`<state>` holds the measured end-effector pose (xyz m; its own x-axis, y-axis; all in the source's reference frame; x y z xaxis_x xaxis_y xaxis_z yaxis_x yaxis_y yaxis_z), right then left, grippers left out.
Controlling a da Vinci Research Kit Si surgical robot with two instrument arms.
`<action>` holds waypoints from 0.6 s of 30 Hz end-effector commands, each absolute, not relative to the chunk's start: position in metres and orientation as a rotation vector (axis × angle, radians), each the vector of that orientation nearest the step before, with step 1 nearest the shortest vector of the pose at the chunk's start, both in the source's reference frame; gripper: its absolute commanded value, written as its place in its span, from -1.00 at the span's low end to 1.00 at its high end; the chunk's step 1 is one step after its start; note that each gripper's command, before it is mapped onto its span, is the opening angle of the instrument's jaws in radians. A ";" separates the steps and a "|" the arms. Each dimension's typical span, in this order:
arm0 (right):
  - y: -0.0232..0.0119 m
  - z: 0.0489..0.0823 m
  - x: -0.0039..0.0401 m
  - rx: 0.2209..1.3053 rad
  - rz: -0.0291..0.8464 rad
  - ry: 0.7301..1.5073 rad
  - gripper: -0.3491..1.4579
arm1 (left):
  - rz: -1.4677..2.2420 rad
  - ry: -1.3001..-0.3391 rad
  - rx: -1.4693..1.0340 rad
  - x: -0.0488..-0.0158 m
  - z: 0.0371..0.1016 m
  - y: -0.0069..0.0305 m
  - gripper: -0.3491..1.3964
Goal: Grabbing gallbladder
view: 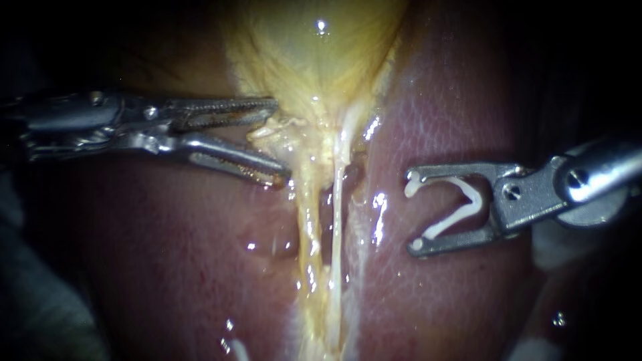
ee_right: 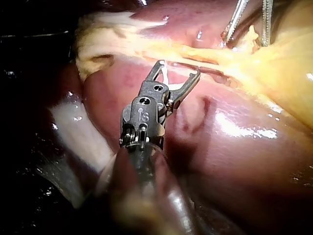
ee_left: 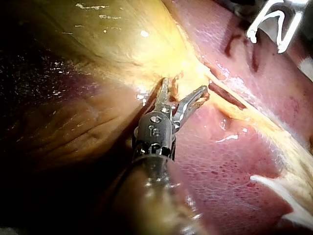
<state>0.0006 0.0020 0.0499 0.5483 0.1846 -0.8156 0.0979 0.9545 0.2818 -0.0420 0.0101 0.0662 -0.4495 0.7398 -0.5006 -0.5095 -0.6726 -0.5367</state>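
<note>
At nine o'clock in the endoscope view, my left instrument, a slim steel shaft ending in two serrated jaws, is reaching in level. Its jaws are standing open with a clear gap, holding nothing. The tips are sitting just beside a pale, ragged lump of tissue at the tapering lower end of the yellow, glistening gallbladder. The gallbladder itself is lying at twelve o'clock, narrowing toward the centre. Below it, two thin pale tubes are running down toward six o'clock across the wet, pink-red liver.

To grab well, I judge that the left instrument should be easing a little further toward three o'clock. That way both serrated faces are straddling a full fold of yellow wall and not only the frayed lump, which looks likely to tear. The lower jaw should be keeping off the tubes and the liver as the jaws close slowly.

At three o'clock, my right instrument is waiting well apart from the gallbladder. Its forked jaws are spread wide and are carrying a white V-shaped clip between them, over bare liver.
</note>
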 end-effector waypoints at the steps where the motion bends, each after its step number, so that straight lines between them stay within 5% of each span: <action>1: 0.0020 0.0498 0.0006 0.312 0.052 0.994 -0.06 | 2.142 -0.397 -0.944 -0.0421 0.0661 0.0102 -0.15; 18: 0.0020 0.0498 0.0005 0.312 0.052 0.994 -0.06 | 2.072 -0.403 -0.904 -0.0421 0.0644 0.0112 -0.96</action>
<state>0.0005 0.0020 0.0498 0.5481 0.1845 -0.8158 0.0985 0.9544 0.2820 -0.0421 0.0112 0.0642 -0.4067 0.7910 -0.4571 -0.5641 -0.6110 -0.5553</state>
